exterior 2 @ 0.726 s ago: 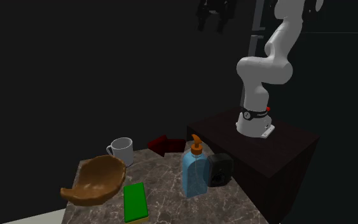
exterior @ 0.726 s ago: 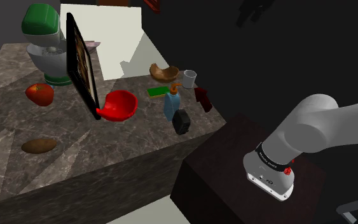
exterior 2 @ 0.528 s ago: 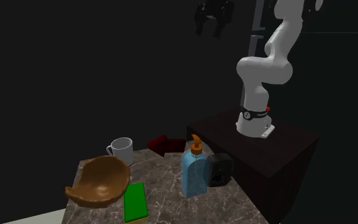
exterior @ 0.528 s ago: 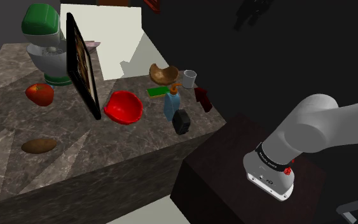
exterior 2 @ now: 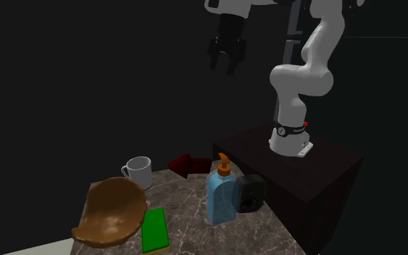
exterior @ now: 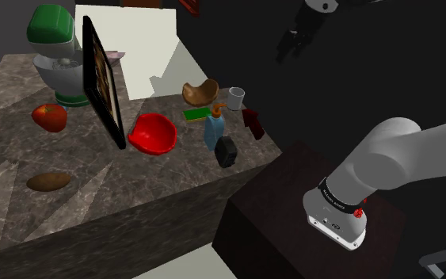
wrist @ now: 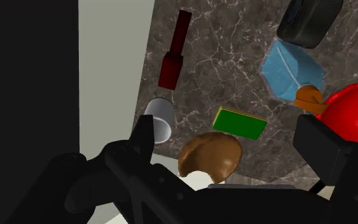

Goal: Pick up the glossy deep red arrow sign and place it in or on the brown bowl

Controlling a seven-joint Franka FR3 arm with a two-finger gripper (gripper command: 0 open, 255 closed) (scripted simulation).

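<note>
The deep red arrow sign lies at the counter's edge nearest the stand, also seen behind the soap bottle and beyond the mug. The brown bowl sits tipped on its side at the counter's far corner. My gripper hangs high above the counter, pointing down. It is open, its fingers apart with nothing between them.
Near the bowl and sign are a white mug, a green sponge, a blue soap bottle and a black object. A red bowl and a tall dark framed panel stand further along the marble counter.
The gripper has come down and toward the counter, moving left in both exterior views. The brown bowl has rocked to a steeper tilt, and the red bowl shifted slightly.
</note>
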